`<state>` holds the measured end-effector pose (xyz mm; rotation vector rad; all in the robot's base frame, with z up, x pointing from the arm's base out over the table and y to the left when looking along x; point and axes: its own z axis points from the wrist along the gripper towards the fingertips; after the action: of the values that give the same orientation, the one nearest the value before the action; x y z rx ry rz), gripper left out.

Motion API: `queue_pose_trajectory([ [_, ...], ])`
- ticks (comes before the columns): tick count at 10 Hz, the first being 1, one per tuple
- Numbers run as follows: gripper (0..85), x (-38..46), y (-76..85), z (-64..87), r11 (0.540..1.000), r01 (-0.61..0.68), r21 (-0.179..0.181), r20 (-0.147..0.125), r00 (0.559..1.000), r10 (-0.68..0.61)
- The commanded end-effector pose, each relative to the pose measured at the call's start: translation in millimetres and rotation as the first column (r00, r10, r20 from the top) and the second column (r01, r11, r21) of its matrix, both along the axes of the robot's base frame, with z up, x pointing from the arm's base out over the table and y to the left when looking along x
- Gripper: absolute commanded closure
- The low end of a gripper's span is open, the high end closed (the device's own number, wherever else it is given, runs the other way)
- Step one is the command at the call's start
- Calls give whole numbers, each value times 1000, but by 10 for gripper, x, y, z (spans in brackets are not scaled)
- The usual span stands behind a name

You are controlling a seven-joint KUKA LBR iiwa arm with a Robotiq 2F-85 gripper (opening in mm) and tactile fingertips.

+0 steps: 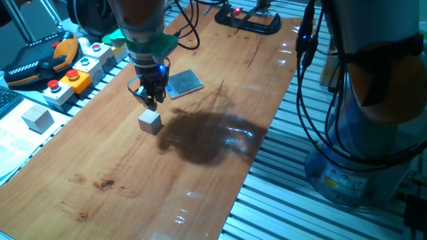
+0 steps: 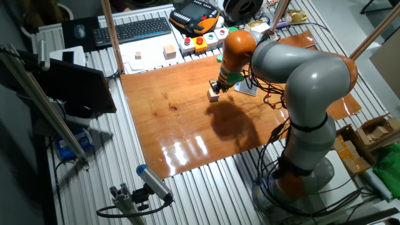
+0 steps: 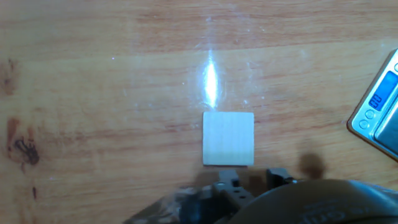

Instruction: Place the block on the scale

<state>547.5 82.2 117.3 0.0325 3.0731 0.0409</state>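
The block (image 1: pixel 150 121) is a small pale cube resting on the wooden board; it also shows in the other fixed view (image 2: pixel 214 95) and mid-frame in the hand view (image 3: pixel 229 138). My gripper (image 1: pixel 151 101) hangs just above and slightly behind it without touching it, its fingers close together with nothing between them. In the hand view the fingertips (image 3: pixel 227 180) show only at the bottom edge, below the block. The scale (image 1: pixel 184 83), flat and silver-grey with a bluish top, lies a little beyond the gripper; its corner with the blue display sits at the right edge of the hand view (image 3: pixel 380 111).
A larger whitish cube (image 1: pixel 38 119) sits off the board at the left, near button boxes (image 1: pixel 67 83) and an orange-black pendant (image 1: pixel 37 63). A black clamp (image 1: pixel 248 20) lies near the board's far end. The arm's base (image 1: pixel 360 133) and cables stand to the right.
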Motion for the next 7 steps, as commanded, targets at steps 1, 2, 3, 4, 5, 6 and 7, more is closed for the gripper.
queue_pose_trajectory([
  [1, 103, 29, 4, -24, 1000, -2, 3, 0, 1000, 2],
  [2, 77, 62, 5, -57, 1000, -2, 3, 0, 1000, 2],
  [3, 67, 88, 9, -87, 1000, 5, 4, 2, 1000, -5],
  [4, 63, 119, 13, -124, 1000, 7, 1, 6, 1000, -7],
  [5, 63, 143, 22, -160, 1000, 8, 6, 5, 1000, -8],
  [6, 70, 155, 45, -198, 1000, 16, 5, 11, 1000, -16],
  [7, 73, 167, 70, -238, 1000, 25, 4, 14, 1000, -25],
])
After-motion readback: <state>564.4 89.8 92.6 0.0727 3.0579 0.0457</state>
